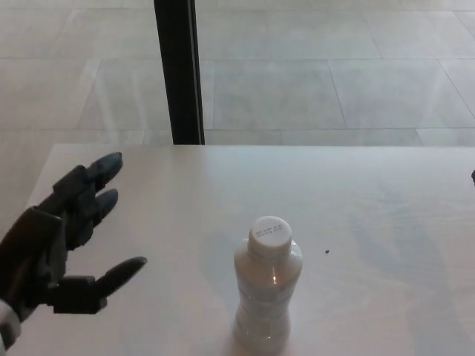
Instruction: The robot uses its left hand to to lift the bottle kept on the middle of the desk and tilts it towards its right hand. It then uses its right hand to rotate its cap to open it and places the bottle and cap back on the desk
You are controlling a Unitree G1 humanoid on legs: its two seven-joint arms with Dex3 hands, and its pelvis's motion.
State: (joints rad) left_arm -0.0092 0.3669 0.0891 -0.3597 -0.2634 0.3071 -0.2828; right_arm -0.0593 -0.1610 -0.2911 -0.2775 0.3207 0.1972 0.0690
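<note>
Left hand [63, 241] cropped at left edge; cap [269, 231] print illegible.

Soft, even daylight washes the pale tabletop [371, 193] almost flat. The bottle [266, 297] shows a small glint and casts only a faint shadow leftward. The picture is slightly hazy and low-contrast.
</note>
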